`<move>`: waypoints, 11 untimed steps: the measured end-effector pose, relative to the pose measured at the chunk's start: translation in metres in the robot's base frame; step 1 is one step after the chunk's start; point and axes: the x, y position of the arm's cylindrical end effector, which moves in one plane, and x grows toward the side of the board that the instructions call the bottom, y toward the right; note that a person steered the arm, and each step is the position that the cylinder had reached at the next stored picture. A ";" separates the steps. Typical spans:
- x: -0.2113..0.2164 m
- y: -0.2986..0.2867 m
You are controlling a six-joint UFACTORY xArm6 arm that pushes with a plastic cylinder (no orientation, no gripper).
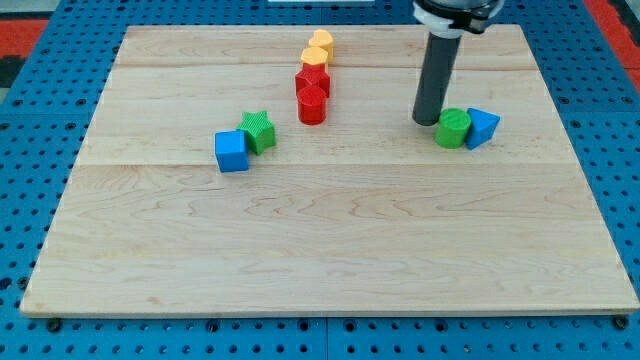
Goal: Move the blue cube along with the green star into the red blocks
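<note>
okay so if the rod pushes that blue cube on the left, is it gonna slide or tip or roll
The blue cube looks likely to slide, not roll: it sits on a flat face on the smooth wooden board. It seems squat, so tipping looks unlikely. Touching the green star, it would probably nudge it along. My tip is far off, beside the green cylinder.

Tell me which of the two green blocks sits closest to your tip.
The green cylinder at the view's right, touching the blue block. My tip stands just left of it; the green star lies far off leftward.
</note>
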 end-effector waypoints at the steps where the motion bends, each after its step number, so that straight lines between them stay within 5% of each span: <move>1: 0.032 -0.059; 2: 0.108 -0.133; 3: 0.124 -0.247; 11: -0.057 -0.221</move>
